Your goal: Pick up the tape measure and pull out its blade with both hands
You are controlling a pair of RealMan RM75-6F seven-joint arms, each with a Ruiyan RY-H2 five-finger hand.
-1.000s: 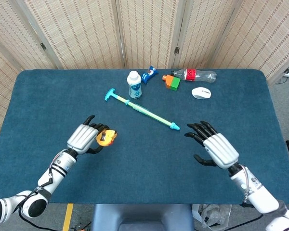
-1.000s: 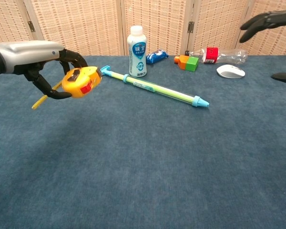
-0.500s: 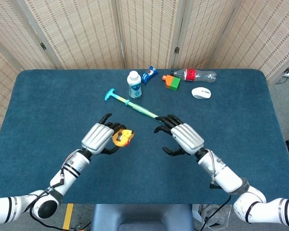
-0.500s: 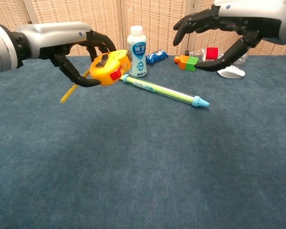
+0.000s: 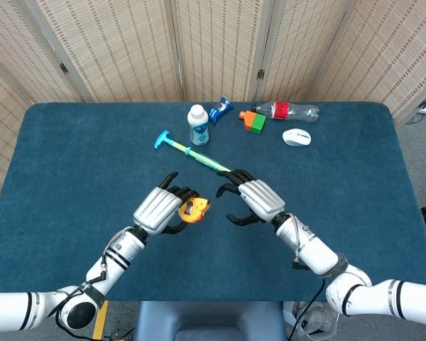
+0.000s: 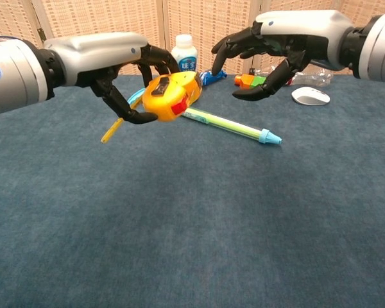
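The left hand (image 6: 119,70) held the yellow tape measure (image 6: 172,95) off the blue table (image 6: 192,218), its dark fingers (image 6: 155,59) curled over the case top and thumb hooked beneath. Its yellow blade (image 6: 113,129) dangled below. The right hand (image 6: 276,45) hovered just beside the case, fingers (image 6: 230,46) spread and empty, not touching it

Tape measure (image 5: 194,210) (aloft) — left of right robot hand (image 5: 254,201)

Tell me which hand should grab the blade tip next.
Right. The left hand already holds the tape measure off the table, while the right hand hangs open and empty just beside its front end.
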